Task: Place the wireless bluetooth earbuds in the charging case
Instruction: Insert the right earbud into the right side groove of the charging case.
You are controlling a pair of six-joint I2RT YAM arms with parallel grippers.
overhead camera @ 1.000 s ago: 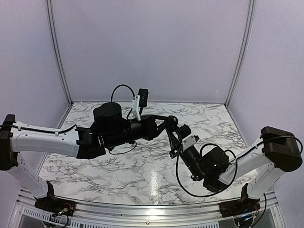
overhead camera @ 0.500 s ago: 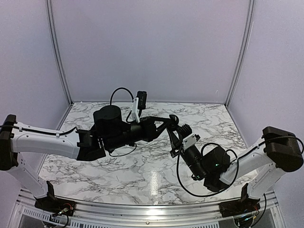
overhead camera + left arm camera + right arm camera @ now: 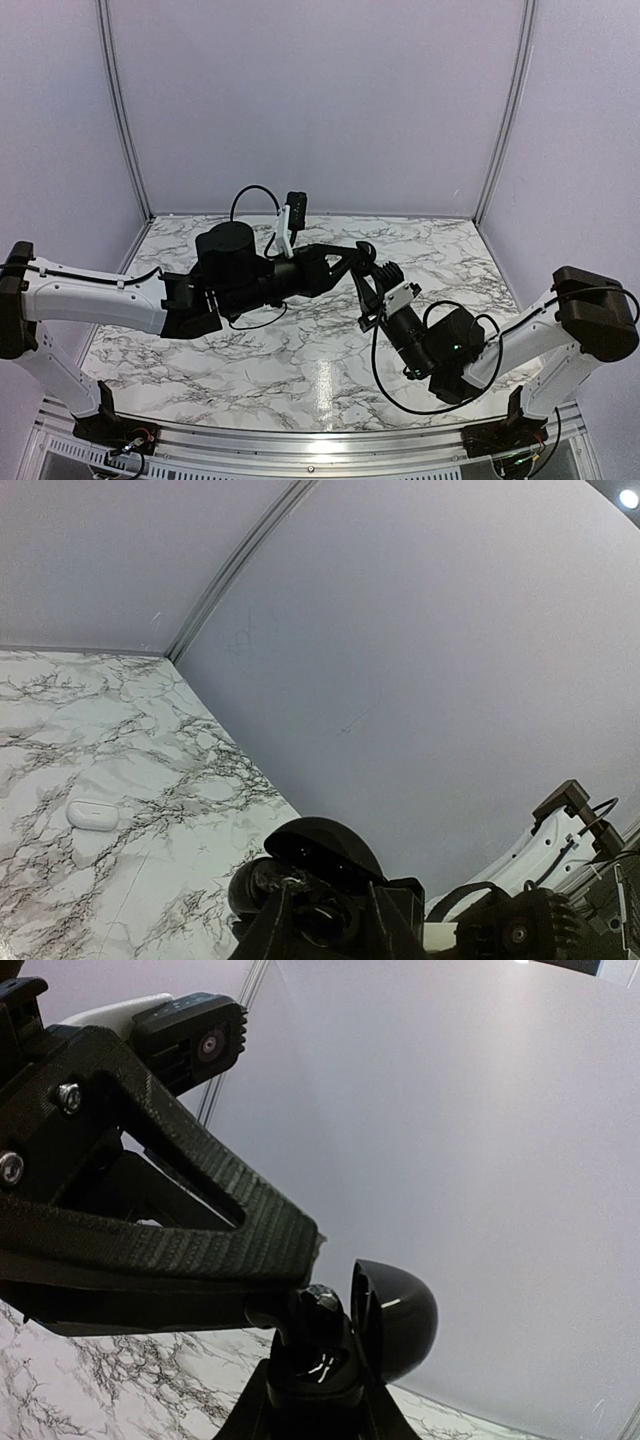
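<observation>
The right gripper (image 3: 312, 1385) is clamped on a glossy black pebble-shaped charging case (image 3: 395, 1320), domed lid hinged open, above the white veined marble table (image 3: 300, 370). A small shiny black earbud (image 3: 320, 1300) sits at its mouth, under the left gripper (image 3: 352, 252), whose finger is woven carbon fibre; those jaws are parted

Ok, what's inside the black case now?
The black case, open in the right gripper, shows a small dark lump, maybe an earbud, at its mouth, by the left gripper. Its wells are hidden.
</observation>
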